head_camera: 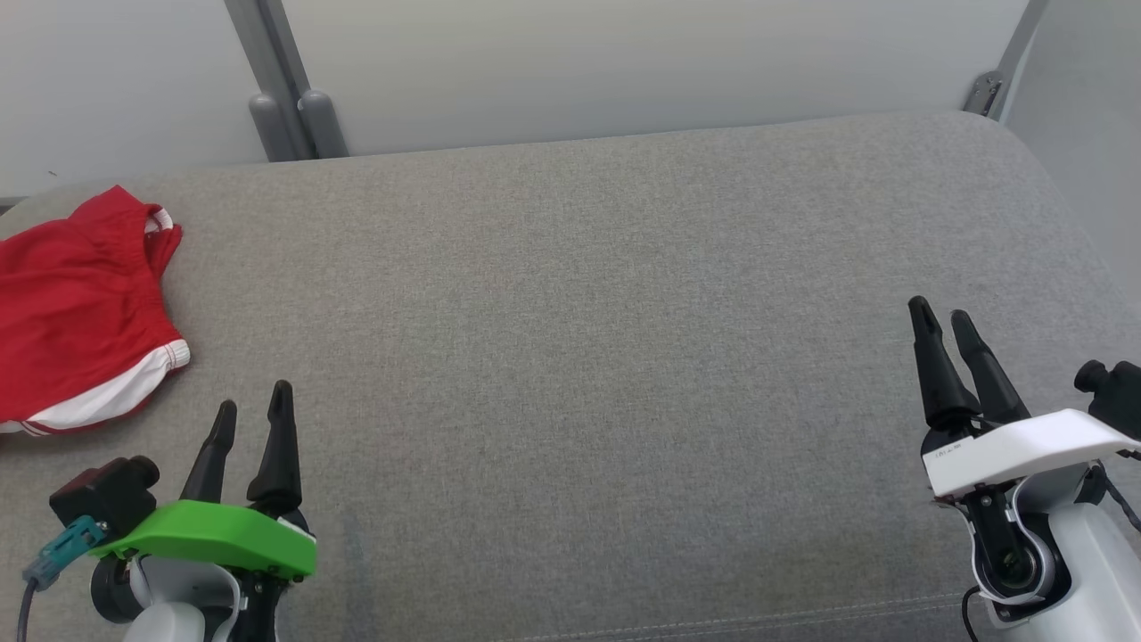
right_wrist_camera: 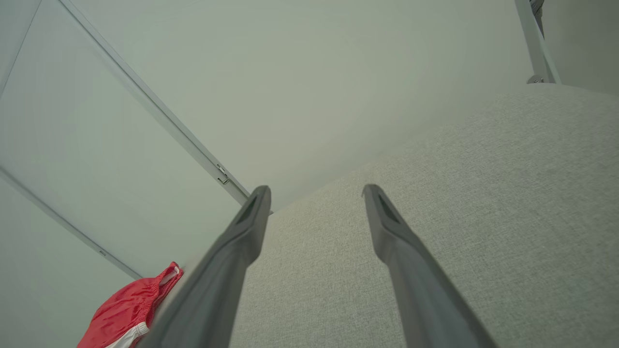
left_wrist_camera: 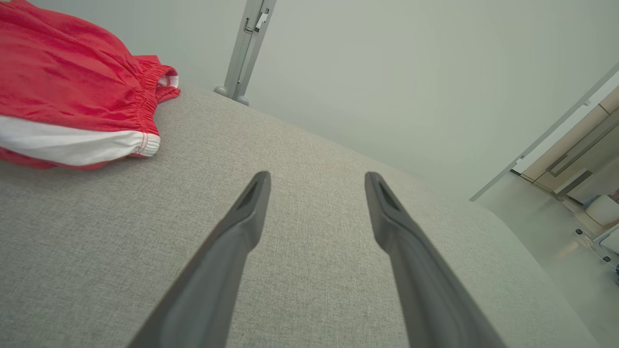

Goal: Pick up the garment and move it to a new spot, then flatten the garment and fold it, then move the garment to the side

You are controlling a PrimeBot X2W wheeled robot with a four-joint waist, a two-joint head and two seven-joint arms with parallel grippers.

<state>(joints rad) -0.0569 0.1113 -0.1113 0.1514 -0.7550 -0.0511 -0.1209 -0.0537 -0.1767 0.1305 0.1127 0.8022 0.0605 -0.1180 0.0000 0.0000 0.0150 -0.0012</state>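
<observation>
The garment (head_camera: 76, 308) is a pair of red shorts with white trim, lying folded at the far left of the grey cushion (head_camera: 579, 357). It also shows at the upper left of the left wrist view (left_wrist_camera: 72, 96) and small at the lower left of the right wrist view (right_wrist_camera: 125, 311). My left gripper (head_camera: 251, 413) hovers open near the front left, just right of and below the garment, holding nothing (left_wrist_camera: 316, 179). At the front right, my right gripper (head_camera: 940, 314) stands open and empty over bare fabric (right_wrist_camera: 316, 191).
A pale wall with grey metal posts (head_camera: 285, 98) runs behind the cushion. The cushion's right end curves down near a metal bracket (head_camera: 985, 89). Its front seam (head_camera: 758, 615) lies near my arms. Broad bare fabric spreads between the grippers.
</observation>
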